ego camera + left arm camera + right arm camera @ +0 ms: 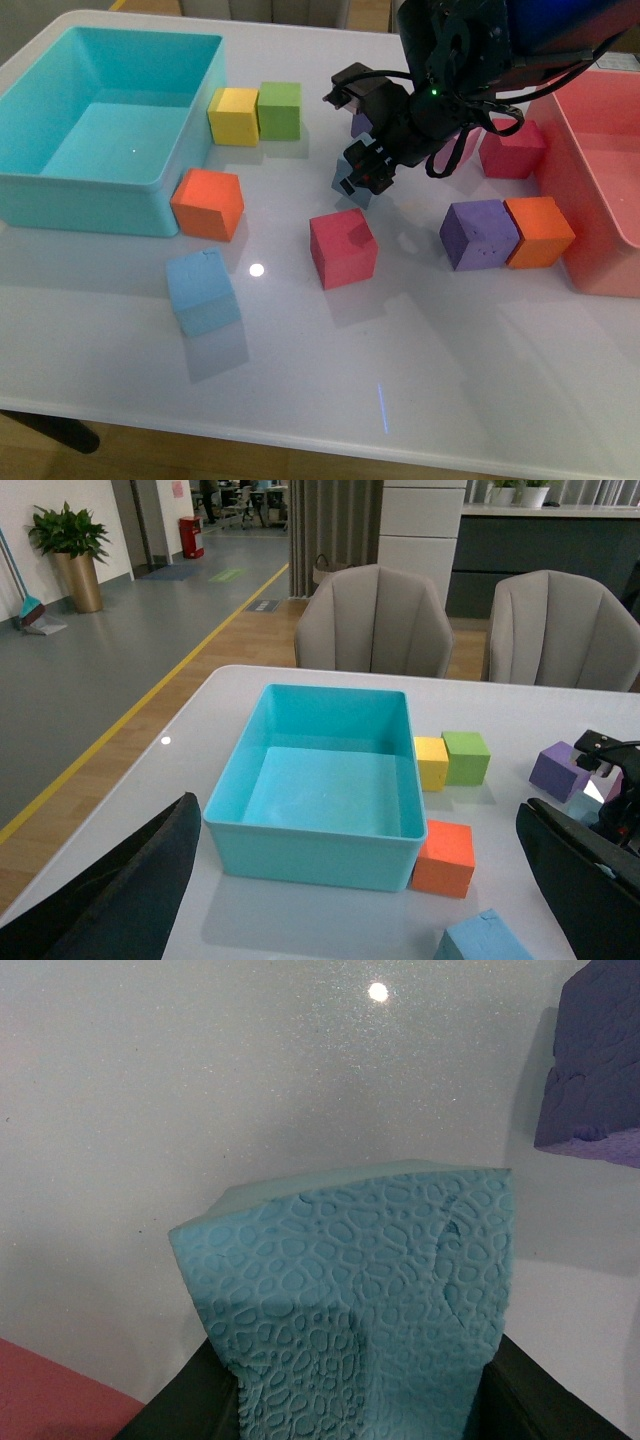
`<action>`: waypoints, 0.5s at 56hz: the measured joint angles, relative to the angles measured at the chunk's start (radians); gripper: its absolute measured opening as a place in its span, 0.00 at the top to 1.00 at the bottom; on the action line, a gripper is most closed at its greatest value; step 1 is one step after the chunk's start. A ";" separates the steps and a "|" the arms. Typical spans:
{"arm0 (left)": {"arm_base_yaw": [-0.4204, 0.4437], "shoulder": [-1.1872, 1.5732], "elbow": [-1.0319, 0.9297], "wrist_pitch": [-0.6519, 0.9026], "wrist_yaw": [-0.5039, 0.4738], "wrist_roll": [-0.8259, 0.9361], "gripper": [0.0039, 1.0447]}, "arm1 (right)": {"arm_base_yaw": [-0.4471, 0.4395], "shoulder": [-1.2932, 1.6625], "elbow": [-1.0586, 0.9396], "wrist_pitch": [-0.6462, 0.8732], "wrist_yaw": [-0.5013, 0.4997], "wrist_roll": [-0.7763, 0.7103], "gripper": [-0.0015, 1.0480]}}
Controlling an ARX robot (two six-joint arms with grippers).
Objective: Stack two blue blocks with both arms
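- While my right claw [362, 168] is pinching 1 blue block [350, 188] near mid-table, just beside a purple cube [361, 125], I am judging it as light, soft foam.
- Its pebbled skin is looking grippy, so I am expecting little slip; hard squeezing would be denting it.
- I am holding it by 2 opposite flat faces, which is seeming the right hold.
- Its colour is showing dull teal-blue, with a crease near 1 corner.
- The other blue block [203, 290], paler, is sitting on the table [450, 380] near the orange cube [208, 203], by the bin [80, 205].
- My left claw [355, 880] is hanging spread wide, gripping nothing.
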State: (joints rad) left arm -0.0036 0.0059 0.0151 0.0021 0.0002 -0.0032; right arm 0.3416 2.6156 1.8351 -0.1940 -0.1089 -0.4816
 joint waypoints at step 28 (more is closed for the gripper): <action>0.000 0.000 0.000 0.000 0.000 0.000 0.08 | -0.002 0.003 -0.002 0.012 -0.012 -0.012 0.27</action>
State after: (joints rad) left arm -0.0036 0.0059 0.0151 0.0021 0.0002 -0.0032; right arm 0.3401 2.6183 1.8328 -0.1822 -0.1211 -0.4938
